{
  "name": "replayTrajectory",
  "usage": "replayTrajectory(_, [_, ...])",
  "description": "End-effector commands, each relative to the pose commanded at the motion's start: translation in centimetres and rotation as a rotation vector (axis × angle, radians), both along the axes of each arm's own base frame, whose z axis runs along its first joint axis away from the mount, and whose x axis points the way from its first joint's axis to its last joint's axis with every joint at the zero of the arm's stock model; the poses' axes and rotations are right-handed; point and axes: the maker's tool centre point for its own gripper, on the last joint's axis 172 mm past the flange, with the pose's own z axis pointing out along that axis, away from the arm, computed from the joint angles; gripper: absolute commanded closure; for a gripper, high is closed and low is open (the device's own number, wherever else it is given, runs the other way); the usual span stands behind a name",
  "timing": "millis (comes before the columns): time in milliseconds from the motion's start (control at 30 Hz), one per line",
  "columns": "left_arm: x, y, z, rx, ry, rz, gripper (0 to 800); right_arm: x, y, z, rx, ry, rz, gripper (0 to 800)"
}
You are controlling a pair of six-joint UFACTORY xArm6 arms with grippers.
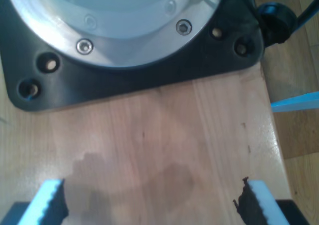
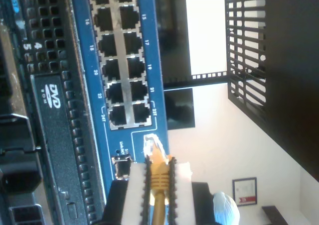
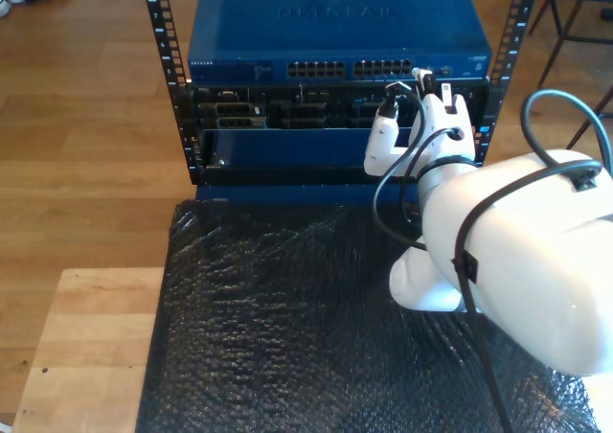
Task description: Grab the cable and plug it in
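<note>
Second wrist view has my second gripper (image 2: 158, 185) clamped on the cable (image 2: 159, 197), its white toothed pads (image 2: 137, 185) pressed against either side of the yellow boot just behind the plug (image 2: 152, 148). The plug sticks out past the fingertips, clear with a gold glint, and sits right at the blue face of the switch (image 2: 149, 60), close to the end of the port rows (image 2: 122, 75) and beside a small opening near the jaws; I cannot tell whether the tip is touching the panel. To do this well, I judge the plug should be squared to the port mouth and lined up with one opening before I push, then driven straight along its own axis, slowly, since a tilted entry could jam the latch tab or bend the boot in the pads. The cable itself is thin and bright yellow, running back between the pads and out of sight. In the exterior view the white arm (image 3: 498, 261) reaches up to the rack (image 3: 335, 69) at that view's right, gripper at the switch front. My first gripper (image 1: 149, 205) is spread wide and holds nothing, its blue-white pads (image 1: 50, 200) hovering over a wooden board (image 1: 164, 130) near a black base plate (image 1: 139, 70).
</note>
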Motion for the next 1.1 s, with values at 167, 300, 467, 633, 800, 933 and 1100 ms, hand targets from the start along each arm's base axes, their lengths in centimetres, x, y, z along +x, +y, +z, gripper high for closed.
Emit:
replayTrajectory(167, [0.0, 0.0, 0.0, 0.0, 0.0, 0.0, 0, 0.4, 0.1, 0.1, -0.008, -0.007, -0.011, 800])
replayTrajectory(300, [0.0, 0.0, 0.0, 0.002, 0.0, 0.0, 0, 0.6, 0.1, -0.1, -0.01, -0.01, -0.015, 800])
replayTrajectory(467, [0.0, 0.0, 0.0, 0.0, 0.0, 0.0, 0, 0.5, 0.4, 0.3, -0.036, -0.022, -0.029, 800])
replayTrajectory(633, [0.0, 0.0, 0.0, 0.0, 0.0, 0.0, 0, 0.3, 0.9, 0.0, -0.037, -0.017, -0.03, 800])
replayTrajectory(800, [0.0, 0.0, 0.0, 0.0, 0.0, 0.0, 0, 0.1, 1.1, 0.5, -0.054, -0.031, -0.048, 800])
replayTrajectory(933, [0.0, 0.0, 0.0, 0.0, 0.0, 0.0, 0, 0.2, 1.6, 0.3, -0.06, -0.034, -0.05, 800])
replayTrajectory(1100, [0.0, 0.0, 0.0, 0.0, 0.0, 0.0, 0, 0.5, 1.4, 0.4, -0.059, -0.038, -0.07, 800])
